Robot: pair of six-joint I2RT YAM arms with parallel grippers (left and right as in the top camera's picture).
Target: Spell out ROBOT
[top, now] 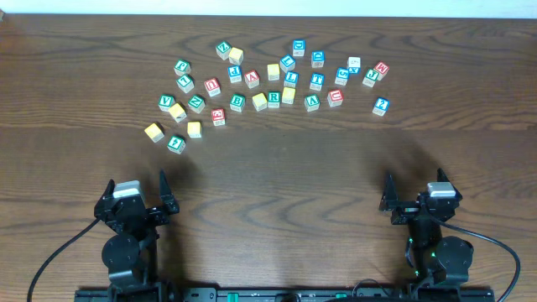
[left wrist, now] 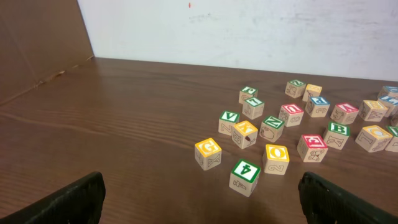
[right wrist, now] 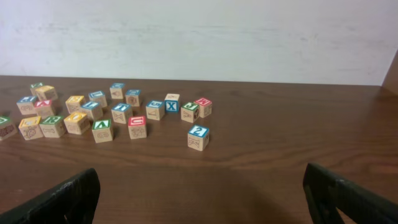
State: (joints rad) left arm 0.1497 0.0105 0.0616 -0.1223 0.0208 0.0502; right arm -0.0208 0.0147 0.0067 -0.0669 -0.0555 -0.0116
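Note:
Several lettered wooden blocks (top: 273,99) lie scattered across the far middle of the table. A green R block (top: 273,99) and a green B block (top: 237,102) sit in the cluster's middle. In the left wrist view a yellow O block (left wrist: 277,158), a green 4 block (left wrist: 245,177) and a yellow G block (left wrist: 208,153) lie nearest. My left gripper (top: 137,189) (left wrist: 199,199) is open and empty at the near left. My right gripper (top: 415,189) (right wrist: 199,199) is open and empty at the near right, well short of a blue 2 block (right wrist: 198,137).
A white wall runs behind the table's far edge. A brown board (left wrist: 37,43) stands at the left in the left wrist view. Bare dark wood table (top: 277,184) lies between the grippers and the blocks.

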